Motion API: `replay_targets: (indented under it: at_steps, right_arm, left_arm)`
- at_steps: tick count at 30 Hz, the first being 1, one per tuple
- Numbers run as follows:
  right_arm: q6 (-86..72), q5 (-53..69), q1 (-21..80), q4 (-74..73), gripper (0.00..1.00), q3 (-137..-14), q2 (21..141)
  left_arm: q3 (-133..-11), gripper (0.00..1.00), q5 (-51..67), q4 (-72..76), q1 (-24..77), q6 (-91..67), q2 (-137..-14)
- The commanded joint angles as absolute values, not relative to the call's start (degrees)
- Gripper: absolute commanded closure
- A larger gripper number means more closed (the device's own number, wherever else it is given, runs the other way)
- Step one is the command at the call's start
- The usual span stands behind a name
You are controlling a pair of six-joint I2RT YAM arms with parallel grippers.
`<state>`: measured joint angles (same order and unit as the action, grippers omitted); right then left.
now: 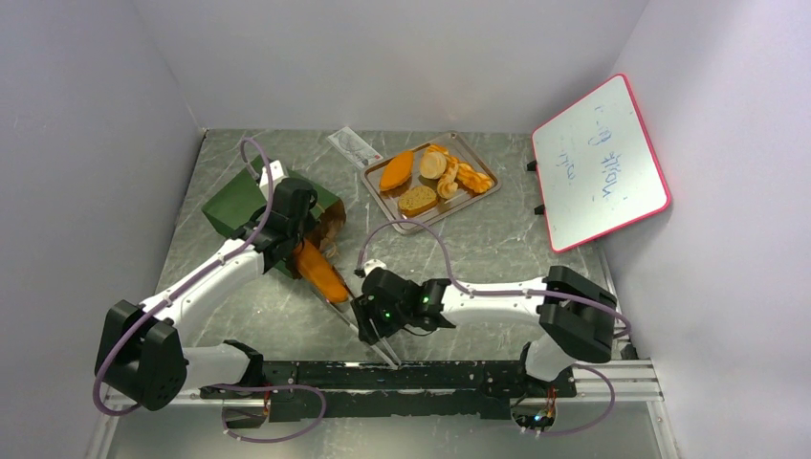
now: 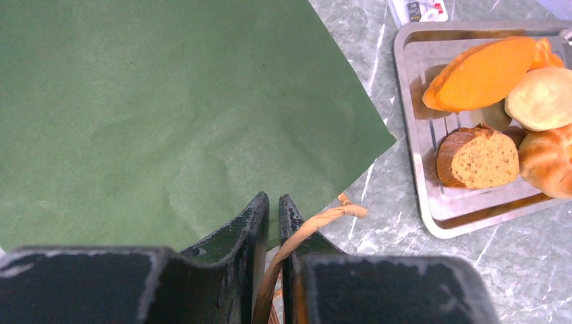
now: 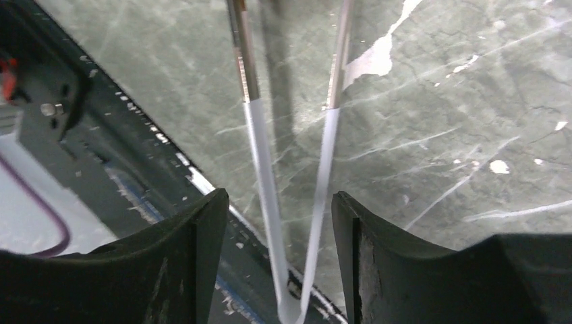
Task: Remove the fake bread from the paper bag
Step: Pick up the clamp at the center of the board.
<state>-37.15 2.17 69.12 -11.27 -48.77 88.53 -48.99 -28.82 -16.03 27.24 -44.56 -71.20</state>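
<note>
The dark green paper bag (image 1: 239, 201) lies on its side at the left; it fills the left and middle of the left wrist view (image 2: 168, 101). My left gripper (image 1: 284, 239) is at the bag's mouth, shut on its tan handle (image 2: 317, 226). A long orange loaf (image 1: 320, 273) sticks out of the mouth onto the table. Several more bread pieces lie on the metal tray (image 1: 478, 206): an orange loaf (image 2: 482, 74), a round bun (image 2: 543, 98), a brown slice (image 2: 479, 158) and a braided piece (image 2: 550, 162). My right gripper (image 3: 280, 202) is open, its jaws either side of metal tongs (image 3: 260, 148) without touching them.
The tongs (image 1: 375, 342) lie on the table by the near rail, next to the right gripper (image 1: 368, 327). A red-framed whiteboard (image 1: 598, 163) leans at the right wall. A clear packet (image 1: 352, 146) lies behind the tray. Grey walls close three sides.
</note>
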Motion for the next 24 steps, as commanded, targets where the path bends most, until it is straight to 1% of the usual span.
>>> replay_targets:
  at_steps: [1,5,6,7,9,19,22,24]
  right_arm:
    - [-34.09,-6.14,69.87,-10.92,0.41,-49.96,90.54]
    - [-33.22,-9.8,70.89,-11.96,0.4,-51.15,92.06]
    - [-32.96,-10.98,71.42,-12.36,0.31,-51.49,92.46]
    - [-32.54,-11.79,71.75,-12.65,0.27,-51.7,92.65]
    - [-32.0,-12.74,72.02,-12.74,0.26,-51.93,93.17]
    - [-30.27,-14.32,73.74,-9.87,0.26,-51.76,96.9]
    - [-28.95,-16.65,74.82,-8.36,0.3,-51.77,98.84]
    - [-28.59,-17.44,75.19,-7.73,0.35,-52.08,100.28]
  left_arm:
    - [-48.15,0.93,-27.52,-15.85,27.77,-44.65,-70.68]
    - [-47.67,0.93,-27.65,-15.83,27.77,-44.73,-70.42]
    - [-47.58,0.93,-27.68,-15.76,27.76,-44.85,-70.4]
    - [-47.34,0.93,-27.67,-15.7,27.75,-44.83,-70.39]
    - [-47.07,0.93,-27.6,-15.48,27.73,-44.99,-70.39]
    - [-46.27,0.93,-27.13,-15.09,27.77,-45.35,-70.41]
    - [-45.77,0.93,-27.01,-14.86,27.73,-45.57,-70.31]
    - [-45.54,0.93,-26.99,-14.7,27.77,-45.68,-70.31]
